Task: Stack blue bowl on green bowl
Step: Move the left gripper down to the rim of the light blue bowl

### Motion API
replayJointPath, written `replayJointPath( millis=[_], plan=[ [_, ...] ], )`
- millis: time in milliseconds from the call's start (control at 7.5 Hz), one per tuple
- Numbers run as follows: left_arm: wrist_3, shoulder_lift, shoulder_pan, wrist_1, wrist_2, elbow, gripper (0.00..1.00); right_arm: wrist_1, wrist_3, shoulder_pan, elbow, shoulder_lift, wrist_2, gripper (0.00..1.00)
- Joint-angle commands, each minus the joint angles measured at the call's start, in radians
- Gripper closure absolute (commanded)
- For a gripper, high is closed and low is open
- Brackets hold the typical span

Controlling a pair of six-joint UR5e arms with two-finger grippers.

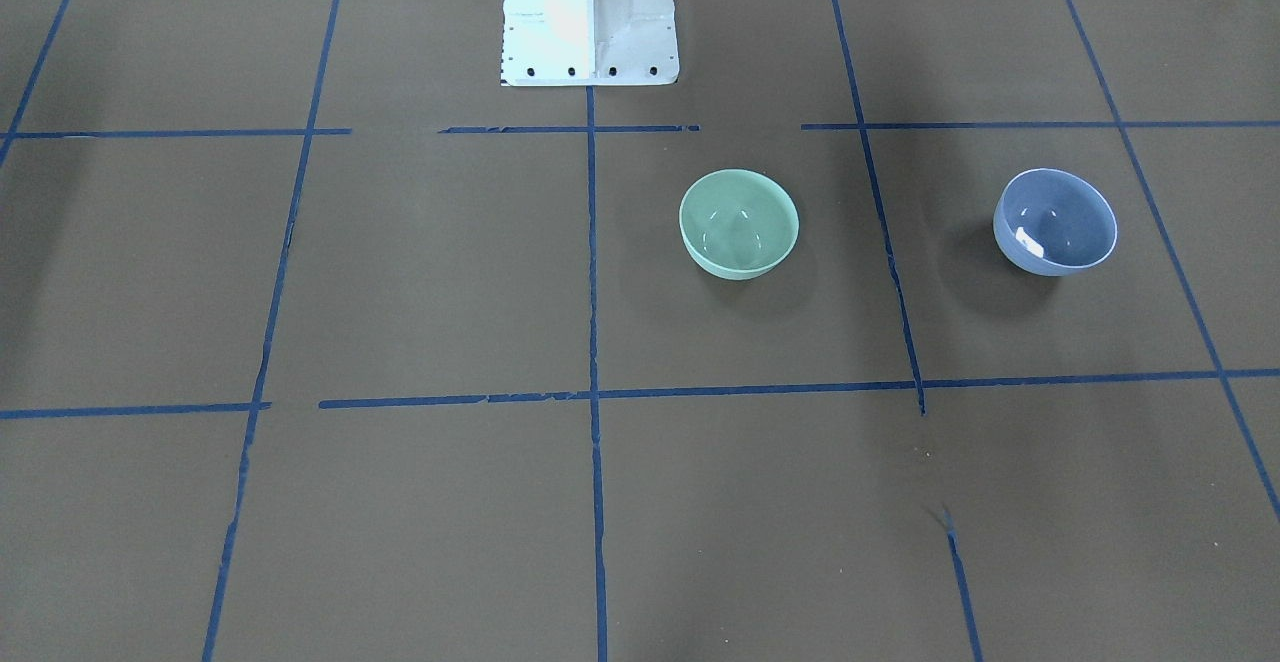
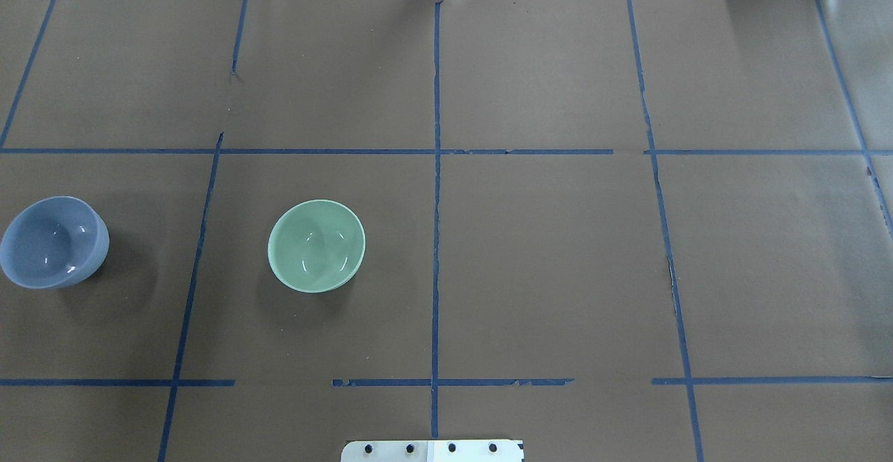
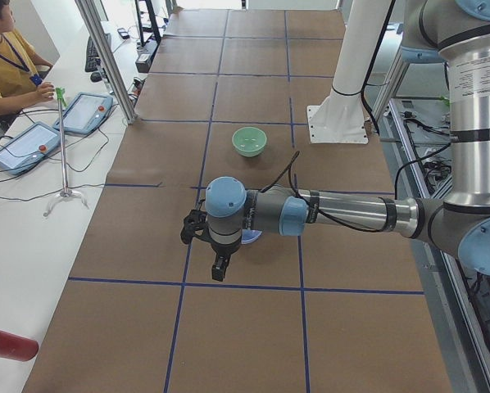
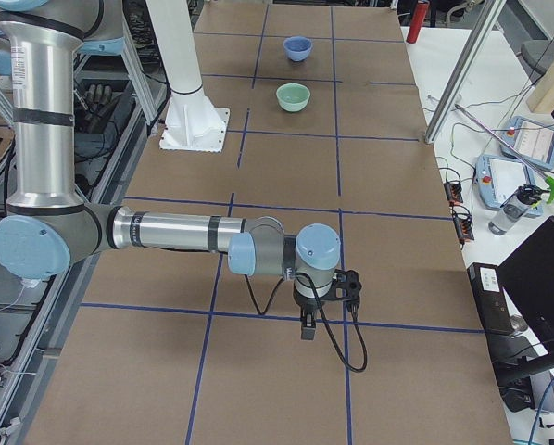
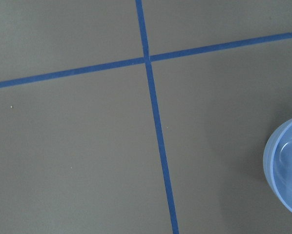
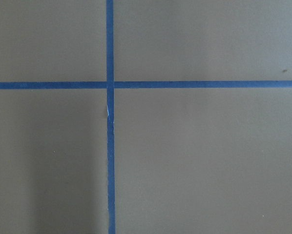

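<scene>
Two bowls stand upright on my brown worktop (image 2: 558,273), well apart from each other, with neither one inside the other. The blue bowl (image 1: 1055,222) sits close beside my left end effector (image 3: 188,232). In the left side view the arm's wrist covers most of the bowl, and the left wrist camera catches only a curved part of it at the right edge of the picture. A small white mark shows on the bowl. The green bowl (image 1: 739,223) lies farther from that end effector, beyond the blue bowl and nearer the middle of the worktop.

My left arm reaches out high over the surface. I cannot tell whether its end effector is released or clenched, because only a side camera shows it. My right end effector (image 4: 351,283) hangs over the opposite end of the worktop, far from both bowls, and its state is just as unclear to me. Its wrist camera shows only brown covering and a crossing of blue tape lines (image 6: 109,146).
</scene>
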Motion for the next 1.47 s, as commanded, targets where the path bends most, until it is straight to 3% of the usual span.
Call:
replayJointPath(
  millis=[0, 267, 400, 667, 800, 933, 1067, 1333],
  plan=[
    [-0.263, -0.001, 0.154, -0.158, 0.007, 0.008, 0.0, 0.0, 0.0, 0.0, 0.0, 0.0, 0.001, 0.0],
    [-0.575, 0.005, 0.311, -0.404, 0.018, 0.065, 0.0, -0.002, 0.0, 0.0, 0.0, 0.0, 0.0, 0.0],
    [-0.685, 0.005, 0.38, -0.496, 0.084, 0.098, 0.0, -0.002, 0.0, 0.0, 0.0, 0.0, 0.0, 0.0],
    [-0.778, 0.008, 0.447, -0.566, 0.131, 0.131, 0.01, 0.0, 0.0, 0.0, 0.0, 0.0, 0.0, 0.0],
    [-0.779, 0.011, 0.451, -0.565, 0.131, 0.131, 0.17, 0.0, 0.0, 0.0, 0.0, 0.0, 0.0, 0.0],
    [-0.779, 0.014, 0.464, -0.563, 0.131, 0.135, 0.41, 0.0, 0.0, 0.0, 0.0, 0.0, 0.0, 0.0],
    [-0.786, 0.014, 0.479, -0.563, 0.13, 0.14, 0.51, 0.0, 0.0, 0.0, 0.0, 0.0, 0.0, 0.0],
    [-0.805, 0.014, 0.493, -0.563, 0.13, 0.142, 0.52, 0.0, 0.0, 0.0, 0.0, 0.0, 0.0, 0.0]
  ],
)
